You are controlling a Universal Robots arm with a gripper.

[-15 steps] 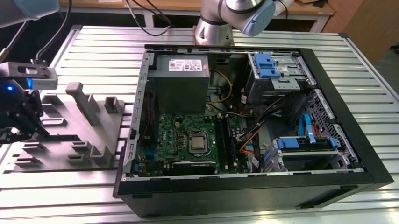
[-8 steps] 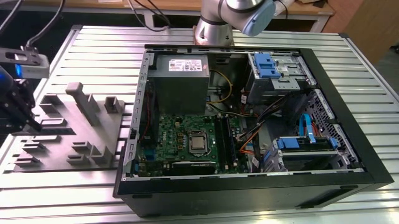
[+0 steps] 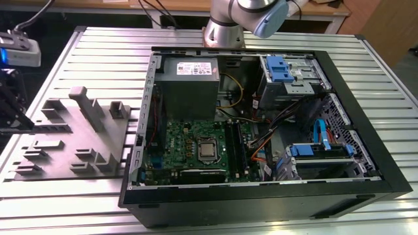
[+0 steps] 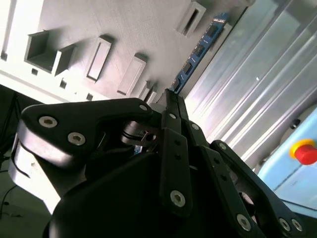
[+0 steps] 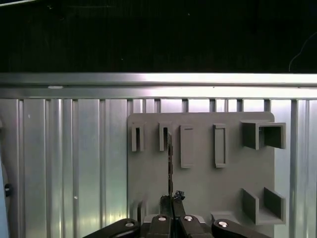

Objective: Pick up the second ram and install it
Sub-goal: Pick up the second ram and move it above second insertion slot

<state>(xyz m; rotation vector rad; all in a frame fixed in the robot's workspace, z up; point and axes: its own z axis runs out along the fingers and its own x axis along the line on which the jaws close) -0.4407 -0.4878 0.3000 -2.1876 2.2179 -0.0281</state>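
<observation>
**Ram in the gripper, over the fixture**

And there it is: the gripper [image 4: 171,96] is clenched on the ram [image 4: 198,52], pinching one end of the stick. In the second wrist view the blue-green board with its row of black chips runs straight out from the fingertips. It runs alongside the edge of the grey fixture [image 4: 124,29] where that meets the ribbed metal bench [image 4: 257,74]. A red button on a yellow base [image 4: 304,151] sits off to one side.

Over to the first wrist view: the ram [image 5: 170,163] is edge-on here, a thin dark line coming out of the gripper [image 5: 171,198] across the fixture's flat plate [image 5: 198,193]. Its far end lies just beside one narrow slot [image 5: 163,137] in the row. Whether the stick touches the fixture or hangs clear of it, I cannot tell. Square pockets [image 5: 262,135] stand at the plate's other end.

Now the exterior view: the fixture [image 3: 65,139] lies on the bench [image 3: 98,54] at the exterior view's left, just beside the PC case [image 3: 261,203]. The case lies flat with its side panel off. Inside it are the grey power supply [image 3: 189,83] and, nearer the camera, the green board [image 3: 186,142]. The arm's base [image 3: 225,24] stands behind the case.
</observation>
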